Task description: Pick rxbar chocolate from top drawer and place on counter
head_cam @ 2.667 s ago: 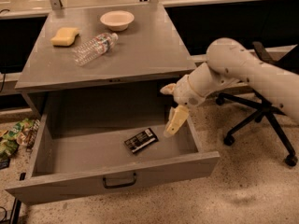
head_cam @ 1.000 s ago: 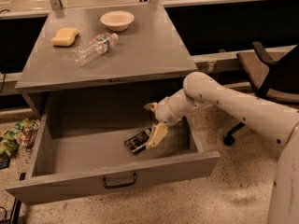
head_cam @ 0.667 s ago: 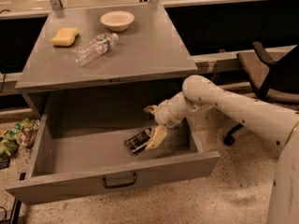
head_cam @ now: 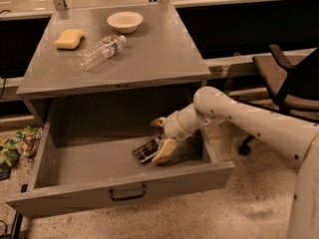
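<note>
The rxbar chocolate (head_cam: 145, 150), a flat black bar with white lettering, lies on the floor of the open top drawer (head_cam: 75, 158), right of its middle. The drawer is pulled fully out, with its black handle (head_cam: 127, 193) at the front. My gripper (head_cam: 161, 137) is down inside the drawer, right beside the bar. Its two pale fingers stand apart, open. The lower finger (head_cam: 165, 152) rests at the bar's right end and the upper one (head_cam: 158, 122) is behind it. The grey counter (head_cam: 159, 54) is above the drawer.
On the counter lie a clear plastic bottle (head_cam: 99, 51), a yellow sponge (head_cam: 69, 38) and a pale bowl (head_cam: 124, 21). A dark office chair (head_cam: 289, 78) stands at the right. Snack bags (head_cam: 12, 146) lie on the floor left of the drawer.
The arm has swung left and down into the drawer, from beside the drawer's right wall to the bar. Over the last second it only edged closer to the bar.
</note>
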You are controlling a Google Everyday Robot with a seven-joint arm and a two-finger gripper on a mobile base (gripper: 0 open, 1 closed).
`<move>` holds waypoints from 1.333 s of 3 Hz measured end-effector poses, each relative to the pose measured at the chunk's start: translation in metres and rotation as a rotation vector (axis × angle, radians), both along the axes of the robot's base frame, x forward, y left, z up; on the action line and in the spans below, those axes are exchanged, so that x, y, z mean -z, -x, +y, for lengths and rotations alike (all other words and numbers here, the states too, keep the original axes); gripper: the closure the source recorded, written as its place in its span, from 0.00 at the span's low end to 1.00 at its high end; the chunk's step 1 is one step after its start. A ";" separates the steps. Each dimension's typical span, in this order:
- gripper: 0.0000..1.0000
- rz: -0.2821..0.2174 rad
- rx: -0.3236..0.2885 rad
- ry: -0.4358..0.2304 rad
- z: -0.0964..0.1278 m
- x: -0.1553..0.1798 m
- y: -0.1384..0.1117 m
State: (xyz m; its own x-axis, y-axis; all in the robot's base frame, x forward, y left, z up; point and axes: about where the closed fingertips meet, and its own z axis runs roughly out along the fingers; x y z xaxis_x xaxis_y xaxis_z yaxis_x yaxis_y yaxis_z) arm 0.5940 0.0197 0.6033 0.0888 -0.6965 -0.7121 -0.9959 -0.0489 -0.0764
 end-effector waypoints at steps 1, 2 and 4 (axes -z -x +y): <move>0.39 -0.012 0.007 -0.015 -0.002 -0.001 0.002; 0.62 -0.033 0.009 -0.015 -0.005 -0.002 0.004; 1.00 -0.117 0.101 -0.038 -0.020 -0.050 0.000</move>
